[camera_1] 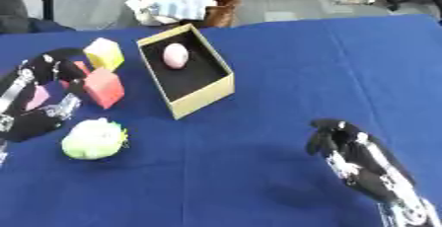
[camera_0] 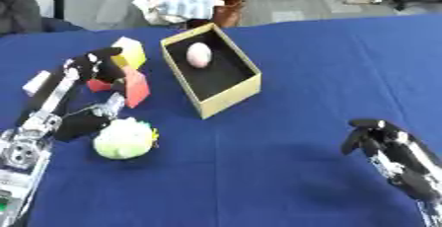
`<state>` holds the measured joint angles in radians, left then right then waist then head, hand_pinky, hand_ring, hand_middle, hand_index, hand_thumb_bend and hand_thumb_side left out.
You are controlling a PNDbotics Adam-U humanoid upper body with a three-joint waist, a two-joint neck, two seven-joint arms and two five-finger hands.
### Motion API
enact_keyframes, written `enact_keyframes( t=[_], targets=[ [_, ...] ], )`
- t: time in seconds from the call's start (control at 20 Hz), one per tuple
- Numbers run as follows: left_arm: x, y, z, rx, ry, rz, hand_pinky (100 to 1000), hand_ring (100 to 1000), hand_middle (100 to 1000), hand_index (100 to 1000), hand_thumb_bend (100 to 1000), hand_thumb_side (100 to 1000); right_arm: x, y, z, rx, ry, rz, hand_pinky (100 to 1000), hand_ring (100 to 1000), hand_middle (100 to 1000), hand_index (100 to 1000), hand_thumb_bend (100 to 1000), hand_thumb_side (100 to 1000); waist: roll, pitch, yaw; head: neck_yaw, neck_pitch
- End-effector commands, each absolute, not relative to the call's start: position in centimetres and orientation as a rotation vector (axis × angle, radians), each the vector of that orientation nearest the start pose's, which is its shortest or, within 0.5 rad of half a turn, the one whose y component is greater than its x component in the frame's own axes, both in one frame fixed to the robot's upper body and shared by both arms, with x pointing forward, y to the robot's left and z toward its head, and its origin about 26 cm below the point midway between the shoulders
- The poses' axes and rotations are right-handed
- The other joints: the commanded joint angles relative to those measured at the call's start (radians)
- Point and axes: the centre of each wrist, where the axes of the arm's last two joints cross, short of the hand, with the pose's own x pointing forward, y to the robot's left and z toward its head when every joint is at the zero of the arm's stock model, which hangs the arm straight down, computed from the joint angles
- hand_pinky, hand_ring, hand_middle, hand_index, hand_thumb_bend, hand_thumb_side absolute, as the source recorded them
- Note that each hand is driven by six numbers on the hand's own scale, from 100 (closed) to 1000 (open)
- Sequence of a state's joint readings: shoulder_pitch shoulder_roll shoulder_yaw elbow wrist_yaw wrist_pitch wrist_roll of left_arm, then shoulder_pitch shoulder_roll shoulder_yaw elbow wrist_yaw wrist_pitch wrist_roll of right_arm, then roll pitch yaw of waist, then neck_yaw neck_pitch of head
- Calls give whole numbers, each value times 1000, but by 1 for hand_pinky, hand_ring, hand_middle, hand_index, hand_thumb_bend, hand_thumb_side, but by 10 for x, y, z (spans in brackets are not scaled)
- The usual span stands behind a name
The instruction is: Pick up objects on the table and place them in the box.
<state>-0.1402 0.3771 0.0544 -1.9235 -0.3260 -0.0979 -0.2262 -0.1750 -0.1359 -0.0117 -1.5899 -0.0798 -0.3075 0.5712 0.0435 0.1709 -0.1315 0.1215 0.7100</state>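
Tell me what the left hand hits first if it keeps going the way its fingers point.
Probably nothing; it points level, well above the blocks.

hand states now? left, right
Left hand: fingers curled above the blocks.
Right hand: fingers curled, holding nothing, over bare blue cloth.

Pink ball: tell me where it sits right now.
The pink ball lies inside the box, toward its far end, left of centre in the left eye view, right of the yellow block.
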Motion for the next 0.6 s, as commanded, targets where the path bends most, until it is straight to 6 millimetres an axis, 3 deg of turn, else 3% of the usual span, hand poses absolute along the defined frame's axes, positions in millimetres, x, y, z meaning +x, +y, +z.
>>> enact_keyframes(
  t=[0.05,0.15,0.25,0.35,0.45,0.5,0.55,0.6],
  targets=[
    [291,311,164,559,-1955,-926,742,680,654,912,100,304,321,-261,53,342,-1986,684,565,584,542,783,100,437,-9,-18,-2,-2,-7],
    [295,317,171,623,-1853,-1105,809,768,759,941,100,280,321,-261,52,342,-1983,688,565,584,542,782,100,437,-7,-21,-3,-2,-8],
    [300,325,178,689,-1705,-1311,842,803,810,958,100,390,321,-262,52,340,-1980,692,565,584,542,783,100,437,-4,-22,-5,-1,-10],
    [306,332,185,745,-1568,-1474,865,827,846,973,236,471,321,-263,51,337,-1977,694,565,584,542,783,100,436,-1,-24,-7,-5,-9],
    [312,339,192,794,-1441,-1619,883,846,875,985,429,571,321,-264,51,335,-1972,699,565,584,542,783,100,436,3,-26,-8,-7,-10],
    [315,342,195,812,-1387,-1678,883,846,875,985,429,571,320,-264,50,335,-1970,701,565,584,542,783,100,436,4,-27,-8,-6,-9],
    [318,344,197,824,-1329,-1738,891,853,887,991,537,657,320,-264,50,334,-1967,704,565,584,542,783,100,435,6,-28,-9,-5,-7],
    [322,346,198,830,-1272,-1793,893,854,889,992,553,669,320,-265,49,334,-1965,706,565,584,542,783,100,435,8,-30,-9,-4,-6]
  ],
)
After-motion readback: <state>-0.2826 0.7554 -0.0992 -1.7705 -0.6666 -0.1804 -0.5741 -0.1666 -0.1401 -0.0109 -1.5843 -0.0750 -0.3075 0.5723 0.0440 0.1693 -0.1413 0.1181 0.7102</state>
